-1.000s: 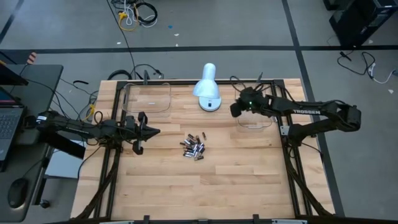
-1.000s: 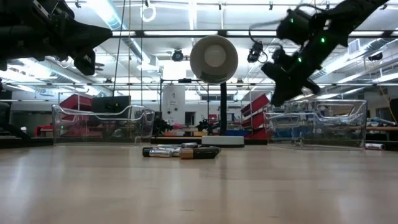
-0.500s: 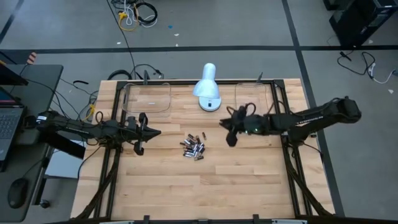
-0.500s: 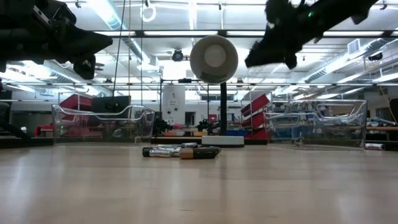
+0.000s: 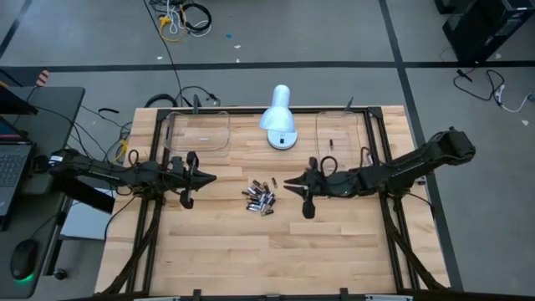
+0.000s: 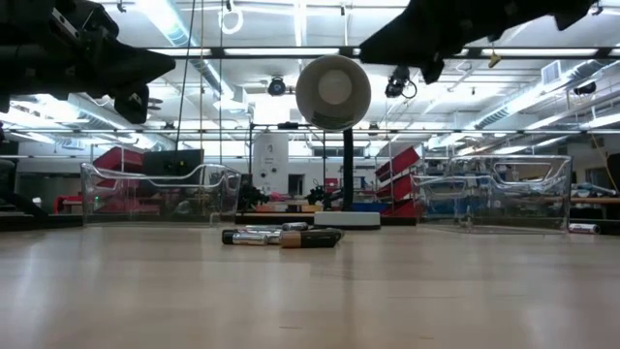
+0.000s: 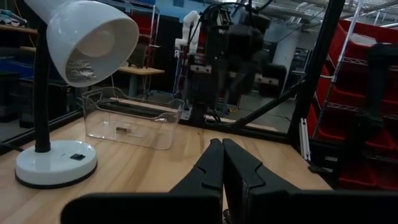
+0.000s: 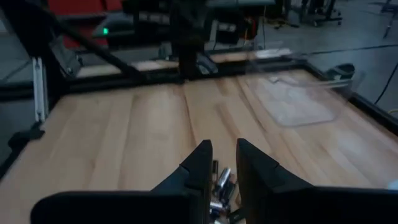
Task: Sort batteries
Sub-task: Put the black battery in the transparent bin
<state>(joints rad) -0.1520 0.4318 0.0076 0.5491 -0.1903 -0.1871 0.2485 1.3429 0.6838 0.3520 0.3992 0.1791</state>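
Note:
The batteries (image 5: 260,198) lie in a small heap on the wooden table near its middle, and show low in the low view (image 6: 281,236). One more battery (image 5: 331,144) lies inside the clear right tray (image 5: 341,125). My right gripper (image 5: 288,183) hangs above the table just right of the heap, pointing at it; its fingers stand a little apart with nothing between them (image 8: 224,154). My left gripper (image 5: 207,177) waits shut and empty left of the heap, also seen in its wrist view (image 7: 222,152).
A white desk lamp (image 5: 278,119) stands at the far middle of the table. A second clear tray (image 5: 199,131) sits at the far left. Black frame rails run along both table sides. Bare wood lies between the heap and the near edge.
My right gripper has swung from over the right tray toward the table's left and near side, coming to the heap of batteries. It has tipped up from pointing steeply down to nearly level. The batteries and my left arm have kept still.

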